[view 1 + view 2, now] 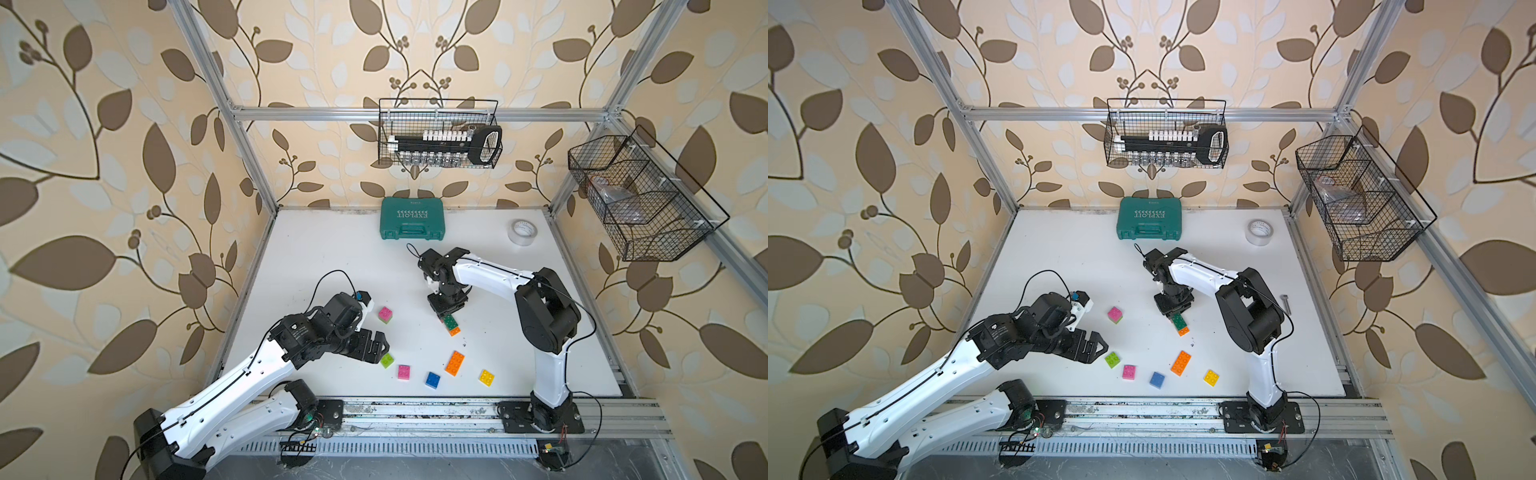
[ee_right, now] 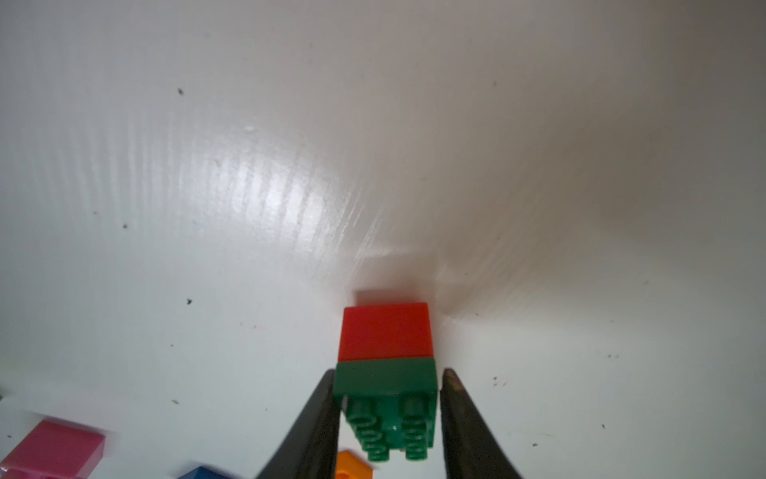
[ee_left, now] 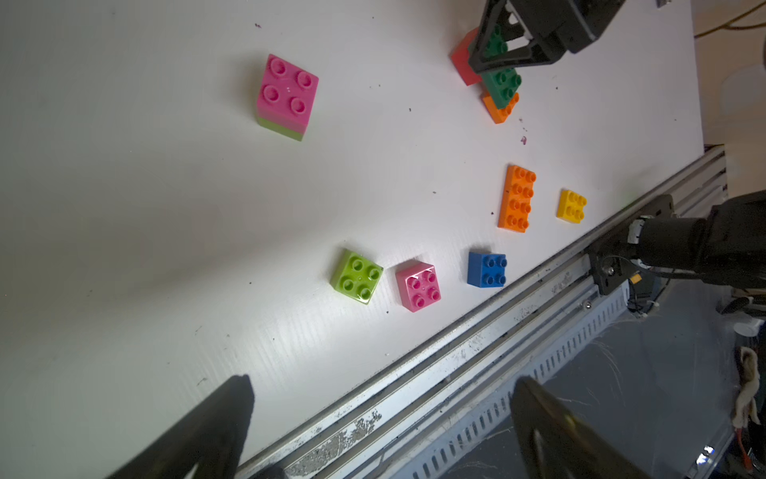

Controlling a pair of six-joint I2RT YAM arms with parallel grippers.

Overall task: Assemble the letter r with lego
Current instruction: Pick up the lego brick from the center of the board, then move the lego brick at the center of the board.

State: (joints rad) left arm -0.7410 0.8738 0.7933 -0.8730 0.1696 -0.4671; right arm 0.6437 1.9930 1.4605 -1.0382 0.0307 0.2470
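White tabletop: right end effector brackets the presumably light, rigid dark green brick at its slick flanks, pinch unconfirmed; left end effector spread, empty.

Left claw spread wide, well above the table and tilted downward; right claw pointing straight down, fingers narrowly parted.

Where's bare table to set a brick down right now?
Widest bare patch: back left, between the teal case, the pink-on-lime stack and the left edge of the table. Smaller gap between that stack and the right gripper. Crowded: the front row, lime brick to yellow brick.
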